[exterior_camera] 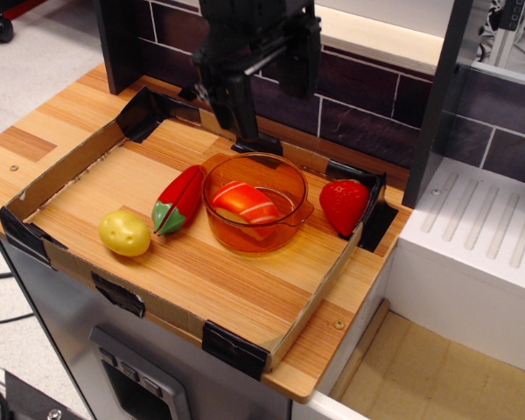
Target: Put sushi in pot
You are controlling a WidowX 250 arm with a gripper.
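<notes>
- Gripper (pixel 242 109): we see it hanging above the back rim of the pot, touching nothing and holding nothing; its dark fingers blur together, so we cannot tell how far apart they stand.
- Nearest us, the front cardboard wall (pixel 157 302) of the tray, taped black at the corners, edges a broad bare strip of wood.
- Further in at the left lies a yellow potato (pixel 124 232), apart from everything else.
- Behind it a red pepper (pixel 179 199) leans close against the pot's left side.
- We see the pot (pixel 255 203) mid-tray with the sushi (pixel 246 203) lying tilted inside it.
- A strawberry (pixel 344 206) stands just right of the pot, near the right wall.
- Farthest back, a dark brick wall (pixel 367 105) closes off the space.
</notes>
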